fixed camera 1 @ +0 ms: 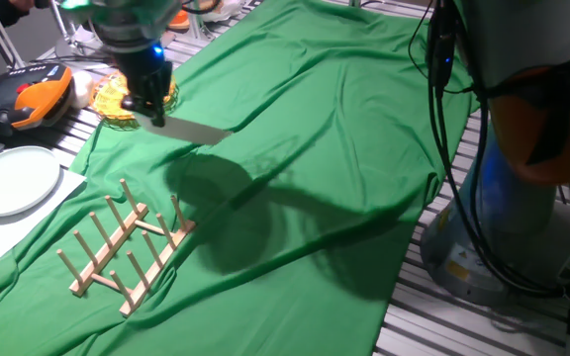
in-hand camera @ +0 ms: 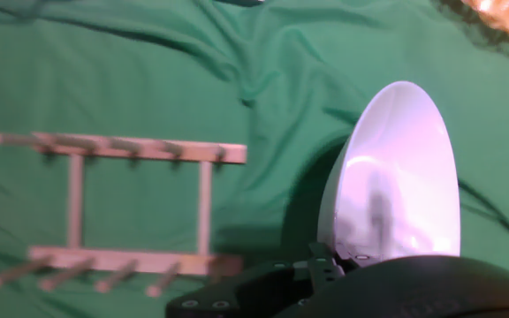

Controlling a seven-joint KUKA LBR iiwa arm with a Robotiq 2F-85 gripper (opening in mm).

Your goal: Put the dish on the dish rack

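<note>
Far left on the tabletop there's a paler plate (fixed camera 1: pixel 13 180) sitting on white paper, not the one we care about. Next over, the rack (fixed camera 1: pixel 125 247) lies on the green cloth (fixed camera 1: pixel 344 119) with its pegs pointing up, nothing in it yet. Above and behind it hangs the gripper (fixed camera 1: pixel 152 107), jaws clamped on the rim of the dish (fixed camera 1: pixel 198 132), which is up in the air, well clear of the cloth and throwing a big shadow beside the rack. In the hand view the dish (in-hand camera: pixel 396 177) looks tilted on edge, with the rack (in-hand camera: pixel 122 212) off to the side of it.

So I'd say this is the carry step: dish lifted, not placed. Next move probably needs the dish brought over the rack, edge down, lined up with a gap between peg rows, then lowered in.

The orange dish (fixed camera 1: pixel 117 97) behind the gripper and the orange-black gadget (fixed camera 1: pixel 33 99) aren't in the path; only the pegs could snag it
</note>
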